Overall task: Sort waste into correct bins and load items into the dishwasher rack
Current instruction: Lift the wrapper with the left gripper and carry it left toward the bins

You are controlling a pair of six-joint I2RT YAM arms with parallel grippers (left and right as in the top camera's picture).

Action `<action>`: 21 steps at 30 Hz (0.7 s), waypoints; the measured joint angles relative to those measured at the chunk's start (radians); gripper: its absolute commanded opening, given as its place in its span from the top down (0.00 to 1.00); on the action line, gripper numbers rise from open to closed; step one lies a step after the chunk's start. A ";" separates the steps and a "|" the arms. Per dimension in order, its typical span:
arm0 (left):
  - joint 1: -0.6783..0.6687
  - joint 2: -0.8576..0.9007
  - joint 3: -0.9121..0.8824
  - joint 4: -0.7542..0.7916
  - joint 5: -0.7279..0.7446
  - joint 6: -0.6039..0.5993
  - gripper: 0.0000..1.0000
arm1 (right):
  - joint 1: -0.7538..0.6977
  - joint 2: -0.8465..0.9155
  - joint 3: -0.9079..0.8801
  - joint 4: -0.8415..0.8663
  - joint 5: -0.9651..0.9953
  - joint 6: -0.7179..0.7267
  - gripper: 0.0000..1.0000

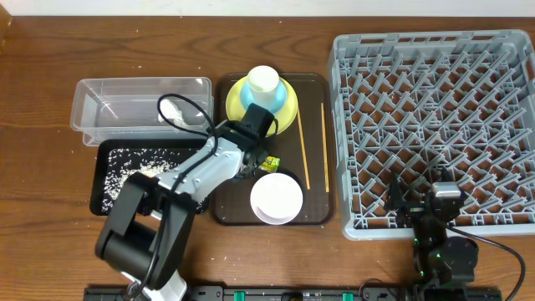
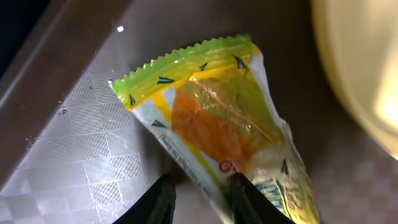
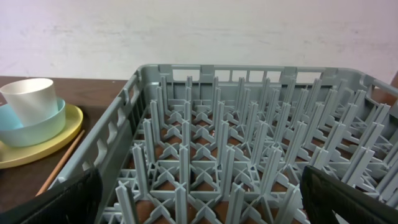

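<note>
Fingers of your left gripper (image 2: 204, 198) stand narrowly parted astride the snack wrapper (image 2: 211, 118) on the brown tray (image 2: 93, 168); you cannot tell if they pinch it. Your right gripper (image 3: 199, 208) gapes empty above the rack (image 3: 249, 124). Only the overhead view shows rice (image 1: 125, 171) in the black tray (image 1: 99, 180).

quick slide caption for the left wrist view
Left gripper closes on the green-and-orange snack wrapper over the brown tray, white bowl at right.
</note>
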 measured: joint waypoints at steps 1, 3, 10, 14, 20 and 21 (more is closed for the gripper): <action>0.000 0.008 0.000 0.004 0.000 -0.006 0.77 | 0.000 0.000 0.000 0.000 0.000 0.000 0.01; 0.000 0.010 0.000 0.010 -0.001 -0.019 0.88 | 0.000 0.000 0.000 0.000 0.000 0.000 0.01; 0.000 0.010 0.000 0.008 0.000 -0.027 0.94 | 0.000 0.000 0.000 0.000 0.000 0.000 0.01; 0.000 0.010 0.000 0.008 0.000 -0.027 0.94 | 0.000 0.000 0.000 0.000 0.000 0.000 0.01; 0.034 -0.052 -0.001 -0.001 0.003 -0.026 0.94 | 0.000 0.000 0.000 0.000 0.000 0.000 0.01; 0.049 -0.083 -0.002 -0.002 0.001 -0.026 0.94 | 0.000 0.000 0.000 0.000 0.000 0.000 0.01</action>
